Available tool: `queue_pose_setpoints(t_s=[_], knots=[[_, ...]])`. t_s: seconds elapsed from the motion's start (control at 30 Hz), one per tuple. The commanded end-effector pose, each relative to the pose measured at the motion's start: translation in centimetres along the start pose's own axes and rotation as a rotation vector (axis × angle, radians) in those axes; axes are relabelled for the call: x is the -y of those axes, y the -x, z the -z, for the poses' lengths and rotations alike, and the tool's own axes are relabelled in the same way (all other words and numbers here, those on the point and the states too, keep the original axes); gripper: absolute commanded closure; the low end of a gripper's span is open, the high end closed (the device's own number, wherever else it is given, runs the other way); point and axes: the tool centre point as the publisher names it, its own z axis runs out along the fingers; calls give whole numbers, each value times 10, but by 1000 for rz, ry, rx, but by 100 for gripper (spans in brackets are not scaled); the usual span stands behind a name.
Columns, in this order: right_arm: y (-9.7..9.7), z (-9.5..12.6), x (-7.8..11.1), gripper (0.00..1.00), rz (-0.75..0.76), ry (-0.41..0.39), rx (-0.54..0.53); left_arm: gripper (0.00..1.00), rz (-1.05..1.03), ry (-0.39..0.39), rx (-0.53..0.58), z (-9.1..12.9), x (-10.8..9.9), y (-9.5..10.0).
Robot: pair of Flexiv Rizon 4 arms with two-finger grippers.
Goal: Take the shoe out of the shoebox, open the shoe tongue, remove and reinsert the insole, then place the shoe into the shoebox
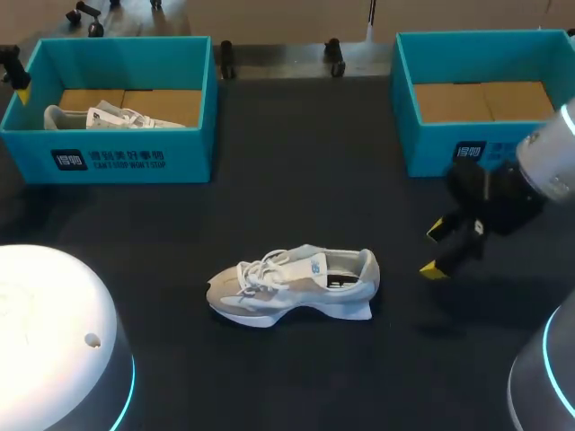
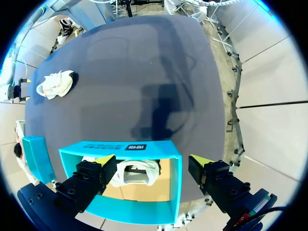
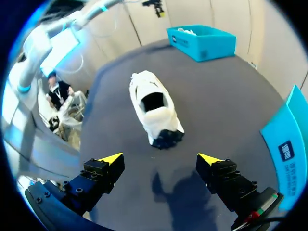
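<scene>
A dark table (image 1: 296, 197) fills the scene. At its far left stands a teal box (image 1: 126, 154), open at the top, with a brown cardboard floor (image 1: 166, 103). 1 white sneaker (image 1: 108, 117) lies inside it, toward the box's left side. 2 small black fixtures (image 1: 334, 56) sit at the table's far edge.

Grey-white shoe (image 1: 292, 285), black table (image 1: 296, 189)

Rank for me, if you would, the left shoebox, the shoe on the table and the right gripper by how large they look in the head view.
Largest to smallest:
1. left shoebox
2. shoe on the table
3. right gripper, though it may sit nearer the camera.
</scene>
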Motion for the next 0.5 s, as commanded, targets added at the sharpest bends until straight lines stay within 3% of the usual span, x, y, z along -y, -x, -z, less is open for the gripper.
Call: queue_pose_setpoints(t_s=[0.03, 0.17, 0.5], knots=[[-1, -7, 19, 0, 78, 248, 57, 0, 0, 3, -1, 0, 1, 0], [4, -11, 35, 0, 182, 325, 66, 0, 0, 3, -1, 0, 1, 0], [4, -11, 35, 0, 182, 325, 66, 0, 0, 3, -1, 0, 1, 0]])
